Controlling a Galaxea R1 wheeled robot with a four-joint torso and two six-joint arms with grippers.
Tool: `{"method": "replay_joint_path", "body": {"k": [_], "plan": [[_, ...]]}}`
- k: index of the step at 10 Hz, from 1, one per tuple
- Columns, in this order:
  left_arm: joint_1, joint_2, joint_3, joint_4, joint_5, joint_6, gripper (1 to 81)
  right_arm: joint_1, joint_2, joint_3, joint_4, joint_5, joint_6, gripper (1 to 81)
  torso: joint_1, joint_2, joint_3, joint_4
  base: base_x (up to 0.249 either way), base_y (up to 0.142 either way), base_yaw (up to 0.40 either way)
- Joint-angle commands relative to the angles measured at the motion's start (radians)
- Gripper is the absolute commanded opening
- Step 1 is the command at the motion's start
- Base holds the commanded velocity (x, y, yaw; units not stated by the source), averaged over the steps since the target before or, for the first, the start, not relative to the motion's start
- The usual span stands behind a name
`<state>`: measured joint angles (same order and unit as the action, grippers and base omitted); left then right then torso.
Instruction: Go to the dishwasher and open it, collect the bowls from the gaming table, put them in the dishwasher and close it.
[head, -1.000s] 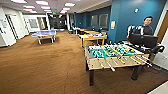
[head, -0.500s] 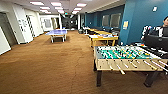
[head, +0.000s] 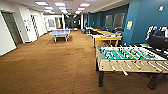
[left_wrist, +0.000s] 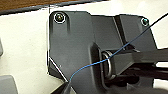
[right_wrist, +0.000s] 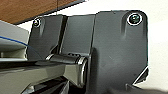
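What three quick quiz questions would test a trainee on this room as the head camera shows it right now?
1. True or false: the table-football table stands at the right of the head view.
2. What colour is the top of the table-tennis table far down the room?
3. What covers the floor? A) white tiles B) brown carpet C) bare concrete

Key: 1 true; 2 blue; 3 B.
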<state>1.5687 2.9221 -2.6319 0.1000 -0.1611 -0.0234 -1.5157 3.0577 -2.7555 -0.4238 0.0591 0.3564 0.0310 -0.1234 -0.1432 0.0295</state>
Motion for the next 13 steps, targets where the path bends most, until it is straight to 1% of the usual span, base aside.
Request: {"method": "replay_joint_path", "body": {"k": [1,3,5,7,13], "plan": [[-0.035,-0.013,-0.002,-0.031,0.044,0.0,81.1,0.044,-0.004,0.002,-0.01,-0.044,-0.005,81.1,0.0,0.0,0.0,0.0,0.0,0.0,0.0],[-0.035,-0.012,-0.002,-0.043,0.044,-0.001,81.1,0.044,-0.006,0.004,-0.01,-0.044,-0.005,81.1,0.0,0.0,0.0,0.0,0.0,0.0,0.0],[-0.035,-0.012,-0.002,-0.079,0.046,0.0,81.1,0.044,-0.004,0.004,-0.009,-0.044,-0.005,81.1,0.0,0.0,0.0,0.0,0.0,0.0,0.0],[-0.041,-0.012,-0.002,-0.077,0.055,0.002,81.1,0.044,-0.003,0.004,-0.009,-0.044,-0.005,81.1,0.0,0.0,0.0,0.0,0.0,0.0,0.0],[-0.037,-0.009,-0.002,-0.079,0.057,0.0,81.1,0.025,0.0,0.007,-0.012,-0.044,-0.008,81.1,0.0,0.0,0.0,0.0,0.0,0.0,0.0]]}}
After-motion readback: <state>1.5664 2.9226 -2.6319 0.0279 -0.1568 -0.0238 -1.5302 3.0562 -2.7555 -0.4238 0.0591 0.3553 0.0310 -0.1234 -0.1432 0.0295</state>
